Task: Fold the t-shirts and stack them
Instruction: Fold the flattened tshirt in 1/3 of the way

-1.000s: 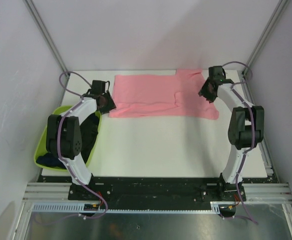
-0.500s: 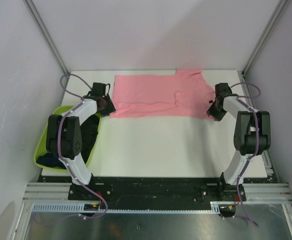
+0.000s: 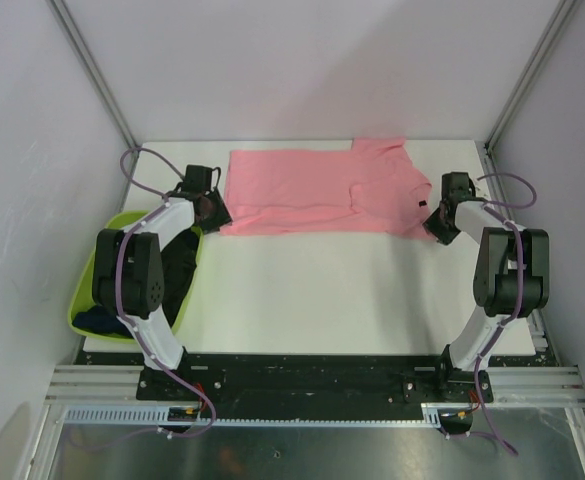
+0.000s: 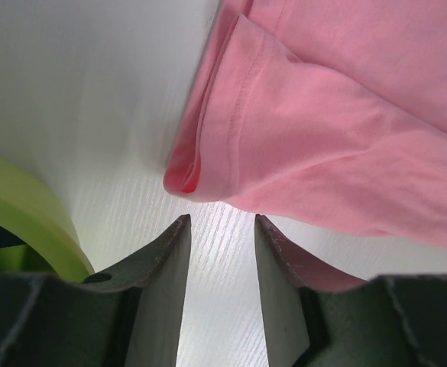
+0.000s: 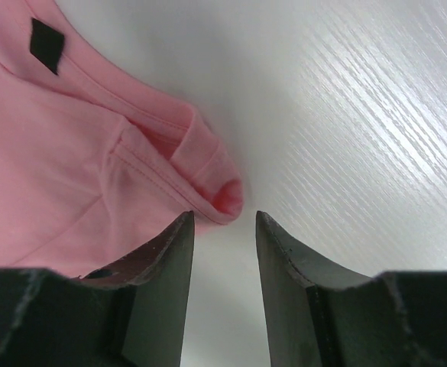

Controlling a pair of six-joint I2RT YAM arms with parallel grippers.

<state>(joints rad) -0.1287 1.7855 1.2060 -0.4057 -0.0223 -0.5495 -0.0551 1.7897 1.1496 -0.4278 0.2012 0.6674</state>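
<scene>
**Top view:** the salmon-pink t-shirt (image 3: 312, 190) lies partly folded across the far side of the table (image 3: 322, 290), between the two grippers. The left gripper (image 3: 215, 210) is low at the shirt's near-left corner and the right gripper (image 3: 434, 222) is low at its near-right corner. The dark tees (image 3: 180, 262) sit in the lime-green tub (image 3: 122, 222) beside the left arm. Nothing is stacked yet. The step looks like pinching both near corners for the next fold.

**Left wrist:** the jaws are parted with bare table between them, and nothing is held. The doubled hem corner (image 4: 200, 164) is just ahead of the tips, biased toward the left finger, and the tub rim is off to the left. To do this well, the arm should shift slightly left to centre the corner. One finger should slide under along the table, and the jaws should close only once both layers and the stitched hem are past the tips.

**Right wrist:** the jaws are parted and empty. The rolled corner (image 5: 221, 195) is just ahead of the gap, at the left finger's tip, though contact can't be judged. It needs the same approach, taking all layers. Both sides should lift together so the fold line stays straight.

**Labels:** a small dark collar label (image 5: 46, 42) sits ahead and left of the right gripper, with no legible text. No other writing shows in any view.
</scene>
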